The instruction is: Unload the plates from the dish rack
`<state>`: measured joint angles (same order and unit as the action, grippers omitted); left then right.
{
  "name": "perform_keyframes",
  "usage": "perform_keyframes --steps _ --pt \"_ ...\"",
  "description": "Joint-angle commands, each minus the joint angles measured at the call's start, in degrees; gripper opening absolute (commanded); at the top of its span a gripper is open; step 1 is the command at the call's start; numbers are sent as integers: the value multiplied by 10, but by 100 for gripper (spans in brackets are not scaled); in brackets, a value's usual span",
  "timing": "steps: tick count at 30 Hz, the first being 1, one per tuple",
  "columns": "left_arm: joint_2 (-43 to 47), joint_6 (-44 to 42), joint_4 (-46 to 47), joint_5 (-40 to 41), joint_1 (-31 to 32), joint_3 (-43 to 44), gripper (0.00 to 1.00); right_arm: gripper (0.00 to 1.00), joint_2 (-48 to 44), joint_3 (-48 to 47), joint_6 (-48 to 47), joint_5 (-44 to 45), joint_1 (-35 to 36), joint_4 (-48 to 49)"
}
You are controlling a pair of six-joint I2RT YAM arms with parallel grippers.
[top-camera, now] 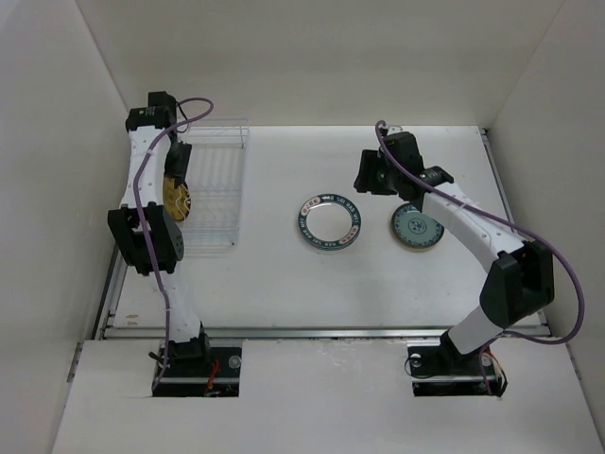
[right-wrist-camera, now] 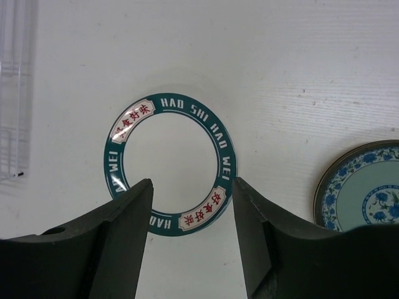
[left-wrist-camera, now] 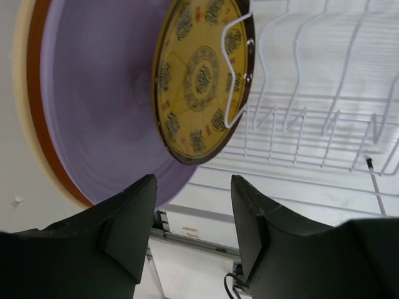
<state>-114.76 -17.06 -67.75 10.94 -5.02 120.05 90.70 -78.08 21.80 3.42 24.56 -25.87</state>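
The white wire dish rack stands at the left. In the left wrist view a small mustard-yellow plate stands upright in the rack's wires, in front of a large tan plate with a purple underside. The mustard plate also shows in the top view. My left gripper is open and empty just short of these plates; it hangs over the rack's left side. A white plate with a teal lettered rim lies flat on the table. My right gripper is open and empty above it.
A teal patterned plate lies flat to the right of the white plate and shows at the right edge of the right wrist view. White walls close in the table on the left, back and right. A metal rail runs along the near edge.
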Motion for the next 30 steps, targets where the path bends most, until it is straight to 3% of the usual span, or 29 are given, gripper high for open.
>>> perform_keyframes --steps 1,7,9,11,12,15,25,27,30 --pt "-20 5 20 29 -10 8 48 59 -14 7 -15 -11 4 41" --pt "-51 11 44 48 -10 -3 48 59 -19 7 -15 -11 4 46" --pt "-56 11 44 48 -17 -3 44 59 -25 7 -15 -17 4 46" --pt "-57 11 51 48 -31 -17 34 59 -25 7 -15 -18 4 46" --pt "-57 16 51 48 -31 -17 21 59 -31 7 -15 -18 4 46" --pt "-50 16 58 42 -36 -17 0 59 -36 12 -15 -23 4 46" --pt "21 26 51 8 -41 13 0 61 -77 18 -15 -23 9 35" --pt "45 32 46 1 -41 31 0 66 -83 18 -15 -45 9 21" --pt "68 32 40 -13 -41 42 0 66 -83 18 -22 -104 9 15"
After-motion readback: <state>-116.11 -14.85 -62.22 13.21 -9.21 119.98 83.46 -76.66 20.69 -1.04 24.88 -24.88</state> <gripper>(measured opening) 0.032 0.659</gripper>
